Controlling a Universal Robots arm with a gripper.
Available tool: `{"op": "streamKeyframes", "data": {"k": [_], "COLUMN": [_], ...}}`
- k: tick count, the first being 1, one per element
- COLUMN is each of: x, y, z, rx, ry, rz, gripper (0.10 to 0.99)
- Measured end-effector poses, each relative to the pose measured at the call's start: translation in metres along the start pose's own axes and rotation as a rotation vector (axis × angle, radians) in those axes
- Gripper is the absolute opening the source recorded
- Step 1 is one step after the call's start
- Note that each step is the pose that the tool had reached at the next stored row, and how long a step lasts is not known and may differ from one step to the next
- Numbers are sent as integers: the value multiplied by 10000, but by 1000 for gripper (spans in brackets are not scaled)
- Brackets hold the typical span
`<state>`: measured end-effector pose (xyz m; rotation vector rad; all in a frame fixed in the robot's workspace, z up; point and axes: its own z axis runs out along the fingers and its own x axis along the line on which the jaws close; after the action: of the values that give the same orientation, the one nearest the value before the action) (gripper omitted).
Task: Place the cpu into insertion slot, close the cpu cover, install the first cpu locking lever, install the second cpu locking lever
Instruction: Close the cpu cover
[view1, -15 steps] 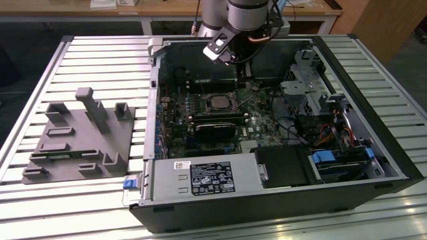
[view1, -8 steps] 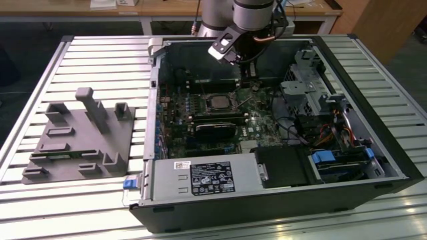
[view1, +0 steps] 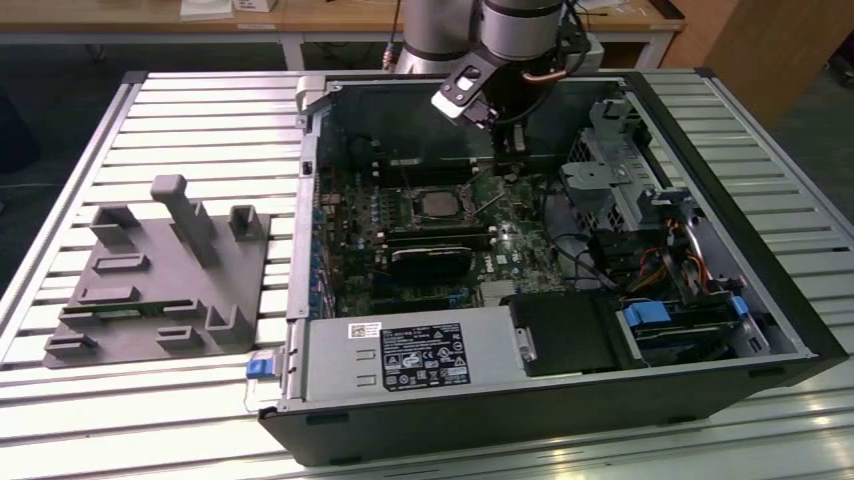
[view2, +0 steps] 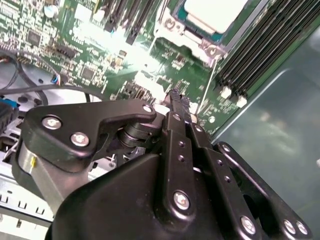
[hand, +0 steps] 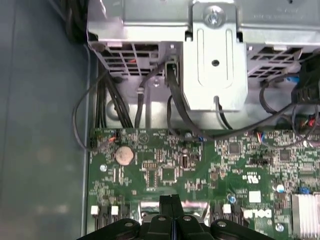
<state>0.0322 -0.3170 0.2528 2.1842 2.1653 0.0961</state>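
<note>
- The cpu (view2: 215, 12) is sitting inside the insertion slot (view1: 410, 206), its pale metal face pointing up.
- The cpu cover (view2: 166, 31) appears to be lying flat on the insertion slot, framing the cpu on the sides that show.
- The gripper (view1: 509, 166) is hanging over the green circuit board (hand: 165, 165), near the insertion slot on the exterior view's right and apart from it.
- In both wrist views its 2 black fingers (hand: 167, 202) are pressing together, with nothing showing between them.
- In the second wrist view the fingertips (view2: 177, 98) are pointing at the board just beyond 1 corner of the insertion slot; whether they are touching the board I cannot tell.
- Long black memory slots (view2: 260, 45) are running beside the insertion slot.
- The open computer case (view1: 534, 425) is lying around the insertion slot on a slatted metal table (view1: 200, 110).
- A grey fixture (view1: 167, 270) is resting on that table, well apart from the insertion slot on the exterior view's left.
</note>
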Motion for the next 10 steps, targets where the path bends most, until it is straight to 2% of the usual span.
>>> {"op": "streamKeyframes", "data": {"k": [10], "x": [26], "y": [178], "z": [16], "rx": [0], "ry": [-1], "rz": [0], "gripper": [106]}}
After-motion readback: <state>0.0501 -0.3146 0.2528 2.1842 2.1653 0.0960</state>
